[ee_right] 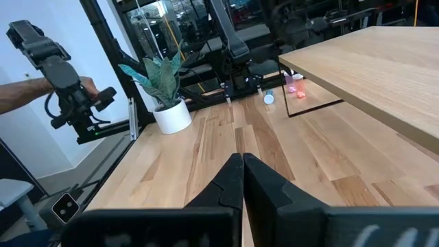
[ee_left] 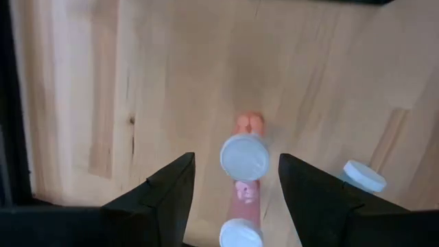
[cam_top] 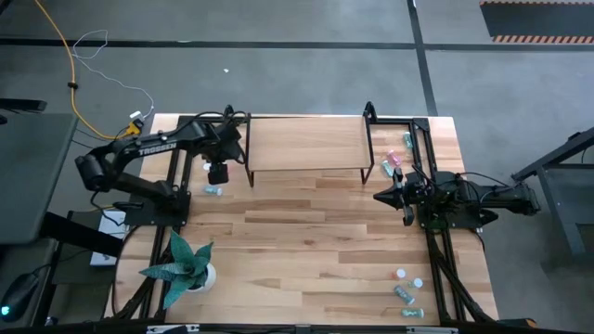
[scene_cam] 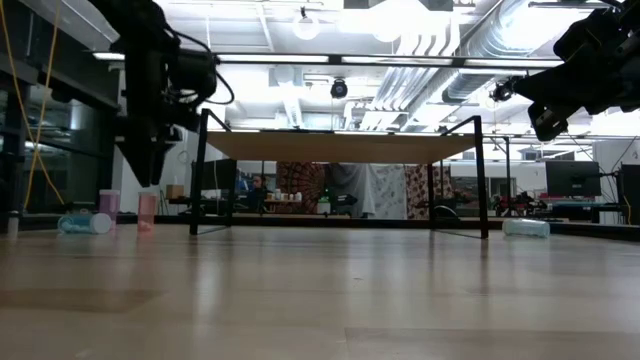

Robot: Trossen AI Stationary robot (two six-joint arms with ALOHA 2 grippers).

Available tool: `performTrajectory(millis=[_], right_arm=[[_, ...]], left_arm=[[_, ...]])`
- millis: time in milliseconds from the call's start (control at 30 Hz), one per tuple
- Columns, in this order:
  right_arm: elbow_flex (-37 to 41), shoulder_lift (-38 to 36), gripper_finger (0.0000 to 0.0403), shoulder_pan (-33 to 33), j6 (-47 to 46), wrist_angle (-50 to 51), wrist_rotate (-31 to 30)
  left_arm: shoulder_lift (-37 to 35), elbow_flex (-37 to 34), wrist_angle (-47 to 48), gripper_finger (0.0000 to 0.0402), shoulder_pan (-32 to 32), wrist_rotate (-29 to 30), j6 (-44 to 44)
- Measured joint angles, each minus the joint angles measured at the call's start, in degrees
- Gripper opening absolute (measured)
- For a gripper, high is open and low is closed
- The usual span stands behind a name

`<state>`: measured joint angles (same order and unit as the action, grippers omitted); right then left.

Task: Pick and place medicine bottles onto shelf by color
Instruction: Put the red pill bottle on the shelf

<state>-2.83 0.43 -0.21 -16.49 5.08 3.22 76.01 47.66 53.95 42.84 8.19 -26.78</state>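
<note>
My left gripper (ee_left: 236,165) is open and points down beside the left end of the shelf (cam_top: 306,141); it also shows in the high view (cam_top: 218,173). Its fingers stand on either side of an upright pink bottle with a white cap (ee_left: 242,156), above it and without touching. A second pink bottle (ee_left: 241,232) stands close by, and a teal bottle (ee_left: 363,175) lies on its side on the table. In the low view the pink bottles (scene_cam: 147,210) and the teal bottle (scene_cam: 85,223) show below that gripper (scene_cam: 150,165). My right gripper (cam_top: 380,197) is shut and empty, held above the table by the shelf's right end.
More bottles lie by the shelf's right legs (cam_top: 392,165) and near the table's near right corner (cam_top: 406,293). A white pot with a green plant (cam_top: 190,269) stands at the near left. A person's hand on a control handle (ee_right: 41,89) shows beyond the table.
</note>
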Motion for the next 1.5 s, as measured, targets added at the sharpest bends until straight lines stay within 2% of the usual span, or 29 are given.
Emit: performTrajectory(millis=[767, 900, 1267, 1500], right_arm=[[0.0, 0.0, 0.0000, 0.0, 0.0, 0.0, 0.0], [0.0, 0.0, 0.0000, 0.0, 0.0, 0.0, 0.0], [0.0, 0.0, 0.0000, 0.0, 0.0, 0.0, 0.0], [0.0, 0.0, 0.0000, 0.0, 0.0, 0.0, 0.0]], left_arm=[[5.2, 0.0, -0.6, 0.0200, 1.0, -0.7, -1.9], [5.2, 0.0, -0.6, 0.0185, 1.0, -0.7, -1.9], [5.2, 0.0, -0.7, 0.0108, 1.0, -3.4, -1.9], [5.2, 0.0, -0.7, 0.0114, 1.0, -3.3, -1.9]])
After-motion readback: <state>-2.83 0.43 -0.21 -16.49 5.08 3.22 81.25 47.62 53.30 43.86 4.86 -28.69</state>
